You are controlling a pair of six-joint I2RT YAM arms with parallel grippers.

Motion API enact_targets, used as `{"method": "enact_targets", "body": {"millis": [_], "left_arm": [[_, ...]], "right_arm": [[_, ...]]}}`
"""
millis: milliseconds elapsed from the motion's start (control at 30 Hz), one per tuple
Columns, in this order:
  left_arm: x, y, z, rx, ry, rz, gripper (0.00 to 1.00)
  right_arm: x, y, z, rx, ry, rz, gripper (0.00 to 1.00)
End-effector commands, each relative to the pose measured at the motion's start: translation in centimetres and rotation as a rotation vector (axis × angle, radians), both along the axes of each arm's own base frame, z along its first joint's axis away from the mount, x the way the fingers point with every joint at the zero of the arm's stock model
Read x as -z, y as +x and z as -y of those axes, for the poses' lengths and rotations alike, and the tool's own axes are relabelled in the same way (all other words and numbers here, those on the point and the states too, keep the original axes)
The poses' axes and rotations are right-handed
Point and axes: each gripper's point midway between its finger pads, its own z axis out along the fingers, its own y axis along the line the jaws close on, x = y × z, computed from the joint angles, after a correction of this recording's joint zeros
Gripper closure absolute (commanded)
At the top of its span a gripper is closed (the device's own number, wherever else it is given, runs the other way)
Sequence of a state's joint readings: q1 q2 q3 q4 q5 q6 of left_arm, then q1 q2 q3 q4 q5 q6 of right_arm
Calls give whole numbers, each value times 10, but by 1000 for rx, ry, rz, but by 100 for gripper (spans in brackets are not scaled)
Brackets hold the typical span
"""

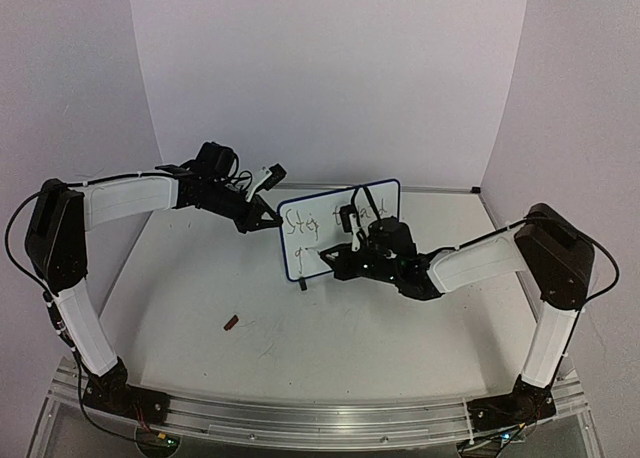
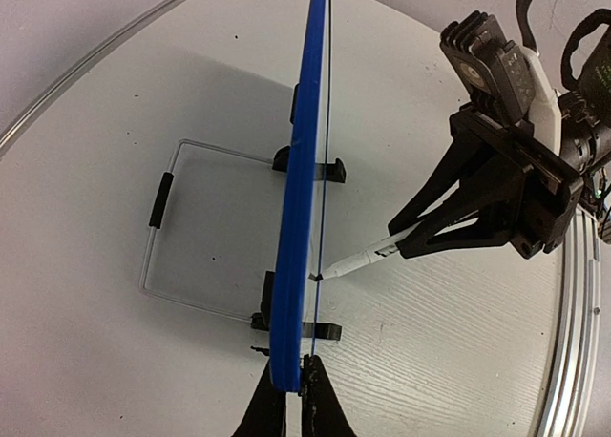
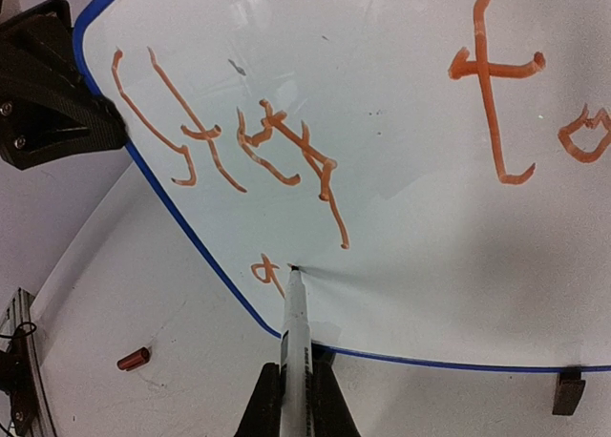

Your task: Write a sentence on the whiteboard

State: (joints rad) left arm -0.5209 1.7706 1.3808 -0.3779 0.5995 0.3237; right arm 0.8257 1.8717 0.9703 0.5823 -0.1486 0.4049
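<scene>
The whiteboard (image 1: 312, 243) stands upright mid-table, blue-framed, on black feet. My left gripper (image 1: 275, 221) is shut on its left edge; in the left wrist view its jaws (image 2: 294, 391) pinch the edge-on board (image 2: 298, 189). My right gripper (image 3: 297, 399) is shut on a white marker (image 3: 296, 322) whose tip touches the board (image 3: 410, 227) low on its left side. The sentence (image 3: 277, 146) is orange cursive, reading roughly "Stay to" on the upper line. A small first letter sits just left of the marker tip on a lower line.
A red-brown marker cap (image 1: 232, 324) lies on the table left of centre, also visible in the right wrist view (image 3: 134, 359). A wire stand (image 2: 158, 237) sits behind the board. An aluminium rail (image 1: 320, 413) runs along the near edge by the arm bases.
</scene>
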Motion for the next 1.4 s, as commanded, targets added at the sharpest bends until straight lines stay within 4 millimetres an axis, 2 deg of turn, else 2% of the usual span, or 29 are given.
{"method": "enact_targets", "body": {"millis": [0,233,500,633,867,1167,1367], "left_arm": [[36,-5,-12,-17,116,-69,100],[36,-5,-12,-16,116,-69,100],[37,-5,-12,-17,117,-71,100],[36,-4,-12,-17,116,-70,100],[36,-4,-12,-17,116,-69,100],[36,-5,-11,-16,116,-69,100],[35,-4,-12,-17,116,-69,100]], "right_arm": [[-3,9,12,72,1,16,100],[7,6,10,54,-7,-5,100],[29,3,10,52,-23,-54,100],[32,3,9,49,-24,-60,100],[18,5,8,53,-8,-35,100],[-11,4,12,66,47,9,100],[-19,4,11,61,59,23,100]]}}
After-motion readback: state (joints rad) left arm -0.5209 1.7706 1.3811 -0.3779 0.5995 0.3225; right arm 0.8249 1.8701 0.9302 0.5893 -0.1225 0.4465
